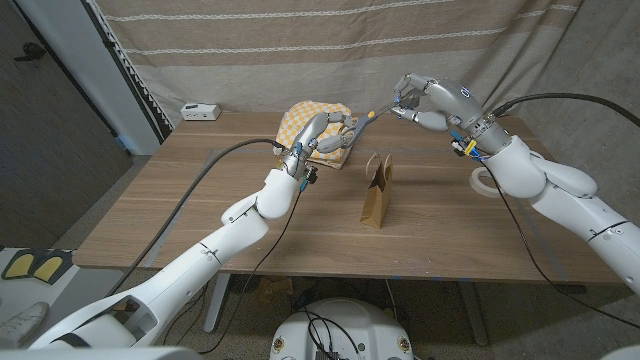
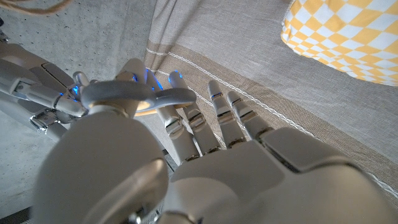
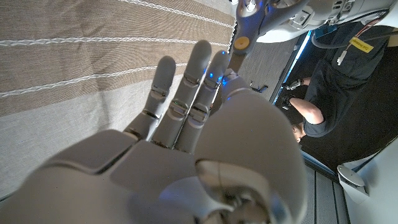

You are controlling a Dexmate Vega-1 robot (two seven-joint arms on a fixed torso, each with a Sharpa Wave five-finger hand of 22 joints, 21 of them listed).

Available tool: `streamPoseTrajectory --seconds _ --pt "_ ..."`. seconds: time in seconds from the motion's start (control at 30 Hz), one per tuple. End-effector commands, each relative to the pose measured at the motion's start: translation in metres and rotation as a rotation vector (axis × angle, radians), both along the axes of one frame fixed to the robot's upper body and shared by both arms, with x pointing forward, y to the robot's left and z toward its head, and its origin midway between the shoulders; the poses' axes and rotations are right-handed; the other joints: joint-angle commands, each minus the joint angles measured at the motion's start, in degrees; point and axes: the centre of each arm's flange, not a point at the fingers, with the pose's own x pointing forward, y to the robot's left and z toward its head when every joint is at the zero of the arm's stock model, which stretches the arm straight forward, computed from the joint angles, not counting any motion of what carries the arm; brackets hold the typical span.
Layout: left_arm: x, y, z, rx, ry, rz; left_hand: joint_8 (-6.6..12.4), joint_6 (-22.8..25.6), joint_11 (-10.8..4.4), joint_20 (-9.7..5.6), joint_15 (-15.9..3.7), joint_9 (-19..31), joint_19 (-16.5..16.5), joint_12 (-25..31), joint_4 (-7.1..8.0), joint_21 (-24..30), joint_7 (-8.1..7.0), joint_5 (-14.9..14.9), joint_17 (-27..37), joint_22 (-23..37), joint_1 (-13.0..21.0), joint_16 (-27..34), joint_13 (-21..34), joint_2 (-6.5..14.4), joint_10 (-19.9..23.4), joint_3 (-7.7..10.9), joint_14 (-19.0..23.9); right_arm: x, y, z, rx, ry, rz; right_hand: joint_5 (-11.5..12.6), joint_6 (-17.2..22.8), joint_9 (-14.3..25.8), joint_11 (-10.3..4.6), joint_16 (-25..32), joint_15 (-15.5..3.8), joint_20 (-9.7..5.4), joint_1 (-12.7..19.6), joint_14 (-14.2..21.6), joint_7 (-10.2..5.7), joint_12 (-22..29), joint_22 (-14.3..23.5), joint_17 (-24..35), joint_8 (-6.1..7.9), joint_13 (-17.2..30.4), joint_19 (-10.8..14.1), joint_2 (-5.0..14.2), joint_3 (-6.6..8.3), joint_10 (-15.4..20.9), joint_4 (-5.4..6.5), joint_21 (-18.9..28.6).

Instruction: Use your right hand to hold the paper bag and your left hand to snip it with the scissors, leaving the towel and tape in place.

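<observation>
The scissors [image 1: 375, 114] hang in the air between my two hands, above the table's back. My left hand [image 1: 330, 132] is raised over the yellow checked towel [image 1: 305, 118] and has its fingers at the grey handle loop [image 2: 137, 96]. My right hand [image 1: 422, 100] pinches the blade end, with its fingertips away from the yellow pivot [image 3: 239, 42]. The brown paper bag [image 1: 377, 190] stands upright on the table, below the scissors and apart from both hands. The white tape roll [image 1: 484, 182] lies at the right, partly behind my right forearm.
A small white box [image 1: 200, 111] sits at the table's back left corner. A striped curtain [image 1: 330, 40] hangs right behind the table. A person in dark clothes [image 3: 329, 74] is off to the side. The wooden table [image 1: 220, 200] has bare board left of the bag.
</observation>
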Motion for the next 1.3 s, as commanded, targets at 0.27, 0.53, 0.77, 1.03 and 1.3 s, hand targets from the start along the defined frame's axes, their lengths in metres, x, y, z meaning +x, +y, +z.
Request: streamPoseTrajectory --seconds 0.27,0.53,0.77,1.03,1.3 --pt "0.008 0.005 0.003 -0.002 0.022 -0.009 1.30 0.8 -0.43 -8.10 -10.48 2.0 0.9 0.9 8.75 0.5 0.13 -0.1 0.1 0.2 0.3 -0.2 -0.6 0.9 0.9 8.48 0.9 0.008 -0.010 0.004 0.040 0.003 0.004 6.3 -6.7 -9.8 0.76 -3.8 -3.31 -8.60 -6.4 -1.2 2.28 -0.6 -5.0 1.2 -10.93 -1.6 0.8 -3.22 -4.42 -1.1 1.81 -2.9" --pt "0.010 0.006 0.003 -0.004 0.027 -0.003 1.86 1.2 -0.43 -8.12 -10.46 1.0 1.0 1.3 8.60 0.5 0.14 -0.4 0.0 0.2 0.4 -0.3 -0.9 1.0 0.9 8.51 0.9 0.012 -0.018 0.009 0.108 -0.009 -0.009 9.5 -13.0 -18.3 1.40 -6.1 -3.13 -8.80 -14.6 -1.2 1.74 -0.5 -5.3 2.3 -22.02 -1.9 1.0 -4.10 -9.05 -2.3 5.97 -5.2" --pt "0.006 0.011 0.003 -0.020 0.026 0.023 3.20 -2.8 -0.62 -7.57 -10.26 4.0 0.6 1.5 9.46 0.5 0.03 0.4 -0.2 0.3 -0.5 -0.5 -0.3 1.1 -1.3 8.68 0.2 0.017 -0.031 0.016 0.207 -0.003 -0.030 10.4 -15.0 -22.6 2.62 -7.9 -2.92 -8.93 -20.6 -2.6 2.70 -1.0 -5.4 1.7 -27.12 -1.8 0.4 -4.20 -12.20 -4.7 8.89 -7.2" --pt "0.005 0.021 0.000 -0.115 0.087 -0.031 4.14 -5.7 -0.73 -7.80 -10.26 6.0 0.7 1.9 10.14 0.8 0.00 2.0 -0.3 0.6 -0.9 -0.5 1.0 1.8 -3.1 8.81 -0.8 0.027 -0.038 0.014 0.262 0.022 -0.046 10.5 -13.8 -24.5 3.33 -7.2 -2.65 -9.02 -22.9 -1.8 3.10 -0.7 -5.3 1.8 -28.56 -1.6 1.2 -3.85 -13.36 -4.4 9.41 -7.6" --pt "0.009 0.030 -0.002 -0.216 0.190 -0.123 4.39 -5.8 -0.70 -7.80 -10.25 5.5 0.6 2.1 10.32 0.9 0.02 2.6 -0.4 0.6 -1.1 -0.5 1.2 1.7 -3.5 8.65 -1.2 0.034 -0.042 0.014 0.316 0.036 -0.051 10.5 -13.4 -25.4 3.31 -7.0 -2.47 -8.73 -24.0 -1.9 3.11 -0.6 -5.2 1.8 -29.40 -1.6 1.0 -3.87 -13.96 -4.0 9.41 -7.9"
